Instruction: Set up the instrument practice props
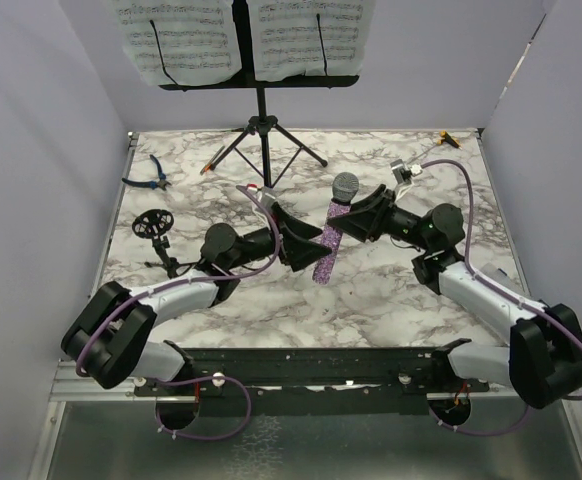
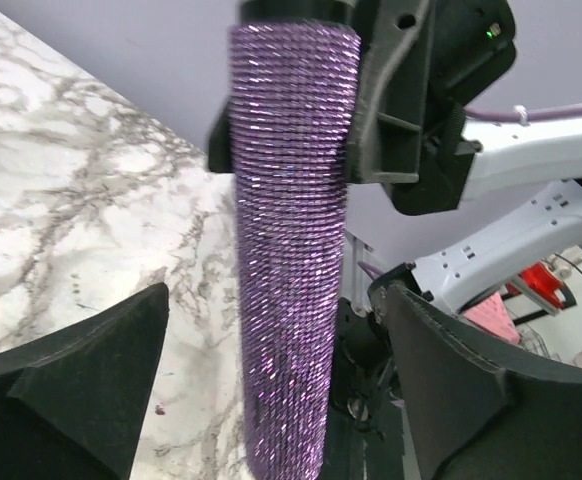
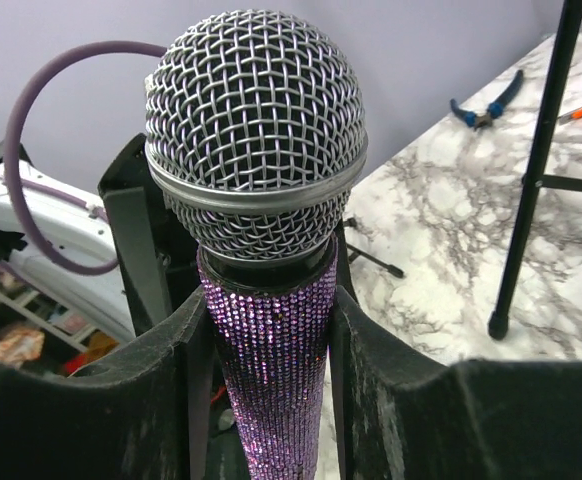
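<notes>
I am holding the mic (image 3: 256, 140) over mid-table (image 1: 391, 300), my right gripper (image 3: 271, 330) clamping it just below the head, while its handle is running down through my left gripper (image 2: 281, 400), jaws standing wide open and clear of it, on the mic stand (image 1: 154, 225) side.

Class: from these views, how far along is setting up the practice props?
Done: music stand upright, sheet music on its desk. In hand: right gripper clamps the microphone below its head; left gripper open around it. Left: seat it in the small mic stand, empty.
</notes>
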You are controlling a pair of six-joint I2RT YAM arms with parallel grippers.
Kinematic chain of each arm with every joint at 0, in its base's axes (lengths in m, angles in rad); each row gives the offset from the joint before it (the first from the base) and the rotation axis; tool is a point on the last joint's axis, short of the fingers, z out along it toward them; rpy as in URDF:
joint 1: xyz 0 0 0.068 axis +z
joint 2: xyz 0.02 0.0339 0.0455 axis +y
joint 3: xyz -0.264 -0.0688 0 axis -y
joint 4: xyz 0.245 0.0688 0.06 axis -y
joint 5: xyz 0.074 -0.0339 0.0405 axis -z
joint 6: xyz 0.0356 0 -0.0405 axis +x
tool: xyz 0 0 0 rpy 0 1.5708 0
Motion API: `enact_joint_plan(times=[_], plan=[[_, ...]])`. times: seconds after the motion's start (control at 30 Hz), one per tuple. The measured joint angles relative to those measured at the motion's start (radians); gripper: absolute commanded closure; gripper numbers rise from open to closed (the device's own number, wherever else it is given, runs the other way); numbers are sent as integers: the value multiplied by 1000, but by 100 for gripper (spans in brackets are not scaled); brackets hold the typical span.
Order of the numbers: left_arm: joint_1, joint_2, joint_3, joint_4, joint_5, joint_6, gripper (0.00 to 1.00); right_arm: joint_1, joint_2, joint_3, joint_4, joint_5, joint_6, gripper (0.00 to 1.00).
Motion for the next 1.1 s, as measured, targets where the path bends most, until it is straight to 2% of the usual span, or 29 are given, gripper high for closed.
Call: enact_joint_plan(times=[0.2,0.27,0.33,0.43,0.47,0.6,0.77,1.0,1.1], plan=[[109,-63,-28,-14,-11,-24,2,0,-108,13,-190,47,-148,100],[172,-96,-31,-62,-29,-25,1,0,-121,18,-235,59,-181,100],[217,-131,-27,-141,-58,-9,1,0,-129,19,-272,68,-206,100],[250,-194,24,-382,-158,66,1,0,-130,20,-315,77,-234,100],[251,-217,66,-503,-220,106,1,0,-130,20,-327,78,-241,100],[251,-280,197,-812,-441,226,1,0,-130,27,-366,79,-270,100],[251,-362,308,-1130,-805,299,1,0,-130,43,-397,84,-299,100],[254,-446,341,-1427,-1234,331,1,0,-115,44,-391,89,-299,100],[262,-439,345,-1521,-1334,331,1,0,-98,44,-394,89,-301,100]])
